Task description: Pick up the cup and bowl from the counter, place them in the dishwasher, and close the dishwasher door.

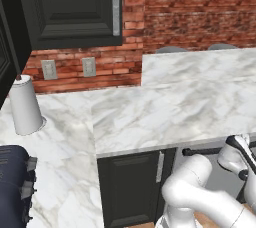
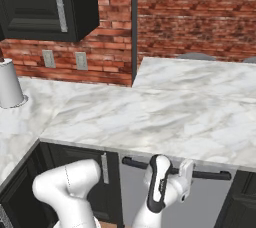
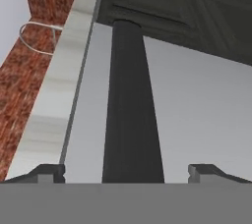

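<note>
Running between the spread jaws, the dishwasher door [image 3: 197, 115] bar

Surface [image 1: 150, 112]: white marble w/ grey veins, smooth, slight sheen. Wall [image 2: 195, 17]: rough red brick, matt. Cabinets [image 1: 70, 7]: black panelled fronts, matt, w/ brushed steel handles [image 1: 116, 6]. Dishwasher door [image 3: 197, 120]: flat grey panel, smooth, satin; bar [image 3: 132, 105] matt black. Paper roll [image 1: 25, 104]: white, matt. Arm [image 2: 65, 184]: glossy white plastic-looking shell, dark joints.

A kitchen: marble counter [image 1: 165, 107], black cabinets [image 1: 70, 7] (brick wall [image 2: 195, 12] behind).
</note>
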